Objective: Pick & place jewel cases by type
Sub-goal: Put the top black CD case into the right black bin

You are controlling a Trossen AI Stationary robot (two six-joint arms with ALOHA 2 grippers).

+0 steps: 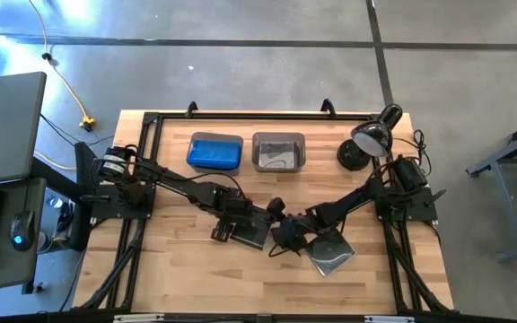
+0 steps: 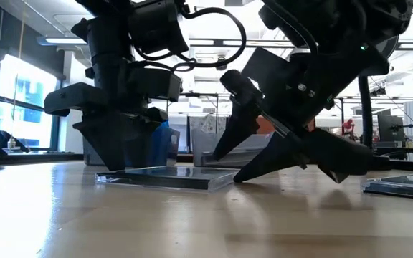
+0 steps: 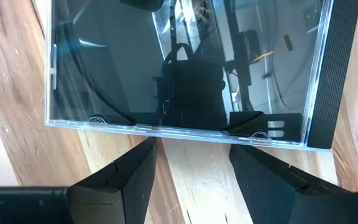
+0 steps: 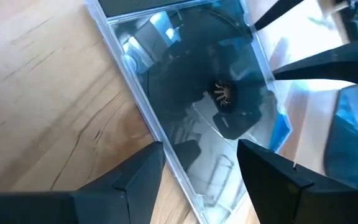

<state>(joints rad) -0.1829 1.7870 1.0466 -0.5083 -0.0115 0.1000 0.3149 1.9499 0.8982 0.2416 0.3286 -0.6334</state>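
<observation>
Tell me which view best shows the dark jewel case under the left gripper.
The left wrist view: the dark jewel case fills it, with its clear edge and black spine plain. The high view shows it small, partly under the left gripper. The low view shows it edge-on. The right wrist view shows a jewel case; which one is unclear.

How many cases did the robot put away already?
Done: the left bin looks full of blue cases, count unclear; the grey bin holds something dark. In hand: nothing gripped; left gripper and right gripper stand open over one dark case. Left: that case and another.
</observation>
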